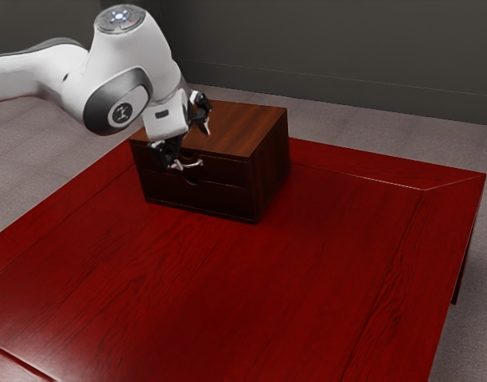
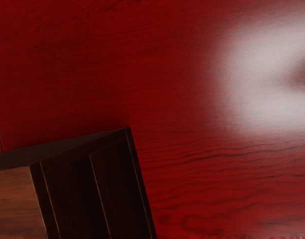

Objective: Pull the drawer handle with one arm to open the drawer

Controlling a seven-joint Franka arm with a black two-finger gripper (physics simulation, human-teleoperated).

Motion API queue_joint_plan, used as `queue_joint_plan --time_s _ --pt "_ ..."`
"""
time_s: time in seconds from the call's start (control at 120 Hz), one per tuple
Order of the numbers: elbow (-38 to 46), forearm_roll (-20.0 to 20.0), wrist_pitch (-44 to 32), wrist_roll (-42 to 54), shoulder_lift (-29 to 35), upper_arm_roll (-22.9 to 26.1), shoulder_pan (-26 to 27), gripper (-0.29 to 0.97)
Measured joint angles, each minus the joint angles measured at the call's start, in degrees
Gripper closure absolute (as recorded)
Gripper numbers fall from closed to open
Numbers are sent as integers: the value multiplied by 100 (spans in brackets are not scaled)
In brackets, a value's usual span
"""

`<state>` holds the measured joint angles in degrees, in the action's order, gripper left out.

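Across the near side spreads the red table (image 1: 227, 310), and further back on it stands a small dark chest (image 1: 243, 127). On the chest's front face the top drawer (image 1: 224, 169) looks flush with the lower drawer (image 1: 216, 197), so I judge it is not yet drawn. Its pale handle (image 1: 189, 165) runs level along that face. The gripper (image 1: 177, 157) hangs right at the handle, pointing at a slant toward the chest's front; I cannot tell whether it has closed on it. The pull should go straight out of the front, square to the handle's length, toward the exterior view's lower left. Beyond lie grey floor (image 1: 371, 119) and dark wall (image 1: 347, 40).
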<state>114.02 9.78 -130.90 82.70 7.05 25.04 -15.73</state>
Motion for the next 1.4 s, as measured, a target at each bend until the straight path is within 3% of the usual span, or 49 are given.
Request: queue_joint_plan --time_s 0.583,1.4 --pt "187 567 -1296 -104 -854 -1 -413 0" --pt "184 797 -2173 -158 -1581 -10 -866 0"
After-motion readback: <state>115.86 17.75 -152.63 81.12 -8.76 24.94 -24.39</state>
